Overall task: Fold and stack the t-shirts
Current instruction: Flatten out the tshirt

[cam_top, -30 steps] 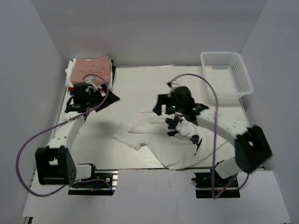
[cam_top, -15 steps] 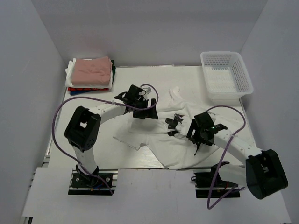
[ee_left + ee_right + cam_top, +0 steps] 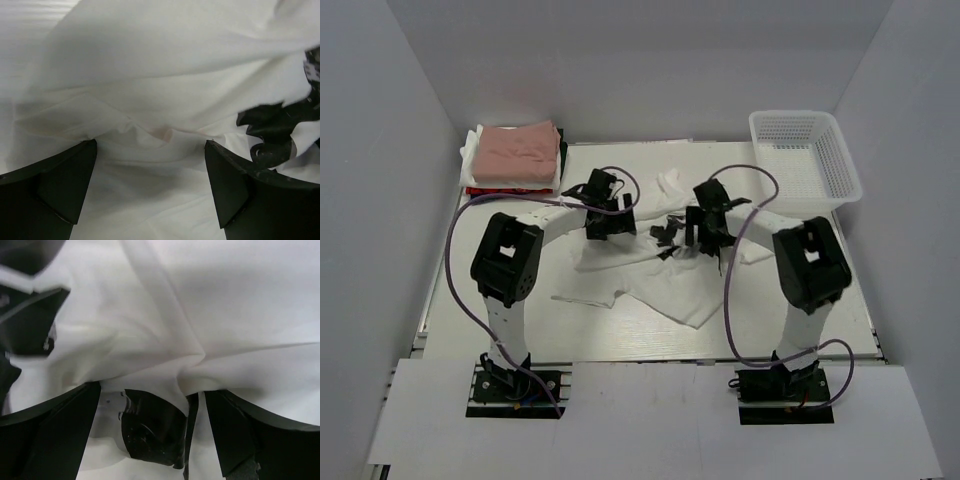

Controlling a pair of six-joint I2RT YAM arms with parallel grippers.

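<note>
Now, from above, a white t-shirt (image 3: 650,285) with black print lies crumpled at the table's centre. A folded stack (image 3: 515,168), topped by a pink shirt (image 3: 517,145), sits at ten o'clock. The left gripper (image 3: 610,222) rests at the white shirt's eleven o'clock and the right gripper (image 3: 705,225) at its one o'clock. Both are spread wide over cloth, pinching nothing. The step looks like flattening before a fold; next, each should close on an edge and draw it taut. Half a second earlier, the right claw sat at four o'clock and the shirt lay wider.
</note>
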